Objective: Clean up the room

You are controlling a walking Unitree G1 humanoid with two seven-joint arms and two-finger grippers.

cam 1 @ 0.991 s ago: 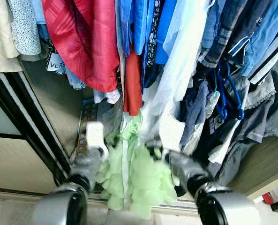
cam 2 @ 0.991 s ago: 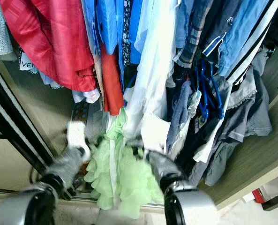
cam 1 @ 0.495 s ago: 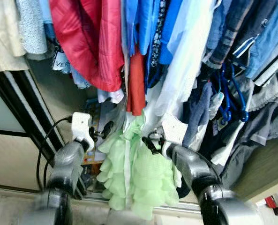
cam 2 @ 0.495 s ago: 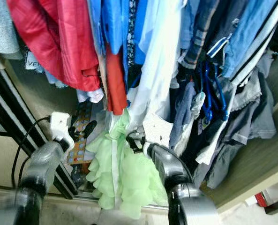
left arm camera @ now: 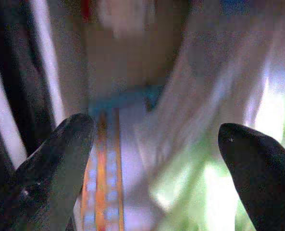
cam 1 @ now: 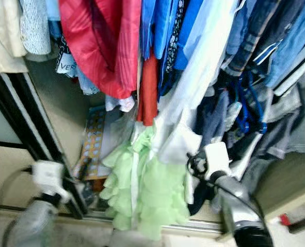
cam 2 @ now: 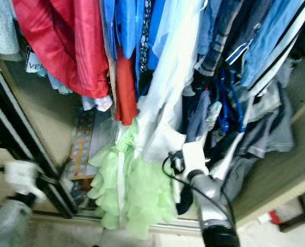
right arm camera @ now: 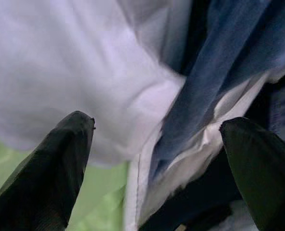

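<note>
An open wardrobe holds hanging clothes: a red garment (cam 1: 106,46), blue shirts (cam 1: 162,31), a long white garment (cam 1: 193,92) and dark blue and grey pieces (cam 1: 275,118). A pale green ruffled dress (cam 1: 142,190) hangs lowest, in the middle. My left arm (cam 1: 36,226) is low at the left by the door track, apart from the dress; its gripper (left arm camera: 156,163) is open, facing the wardrobe floor and green fabric. My right gripper (cam 1: 196,165) is beside the white garment's hem, right of the dress. In the right wrist view that gripper (right arm camera: 156,159) is open on nothing, with white and blue cloth just ahead.
A black sliding-door frame (cam 1: 18,113) runs down the left. A patterned blue and orange sheet (cam 1: 93,146) lies on the wardrobe floor. Blue hangers (cam 1: 247,103) dangle among the dark clothes. A wooden panel (cam 1: 291,180) is at the right, with a small red object (cam 1: 285,219) below it.
Both arms have drawn away from the green dress: the left moved up and left toward the door track, the right shifted right under the white garment. The view is blurred.
</note>
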